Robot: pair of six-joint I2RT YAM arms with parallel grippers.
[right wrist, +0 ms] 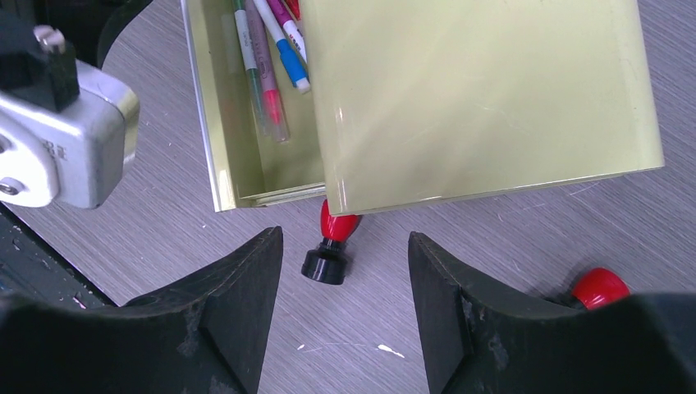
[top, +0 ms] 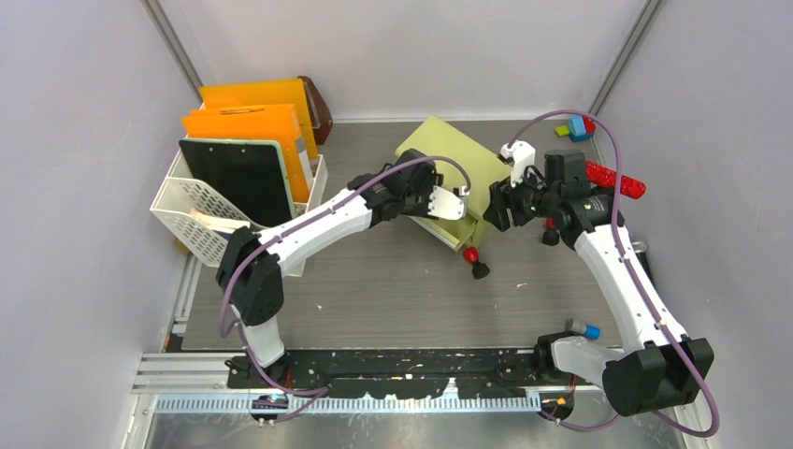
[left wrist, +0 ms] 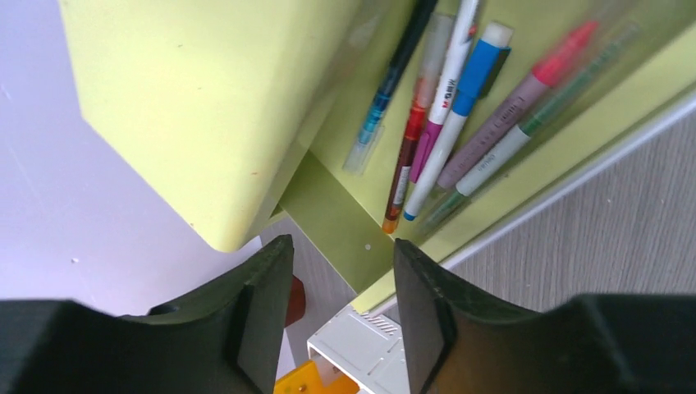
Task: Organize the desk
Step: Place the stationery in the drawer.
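— Under both arms, the desk (top: 374,299) is spread flat, grey wood-grain. How much is tidied?
— Roughly half, it seems: slim plastic pens (left wrist: 447,107) are laid in the glossy green drawer (right wrist: 283,164), left open; folders (top: 248,122) are stood in the white mesh basket (top: 187,201); a black-based red stamp (right wrist: 332,242) is left out.
— The claws?
— Left gripper (left wrist: 343,246) and right gripper (right wrist: 345,246) are both held apart, empty.
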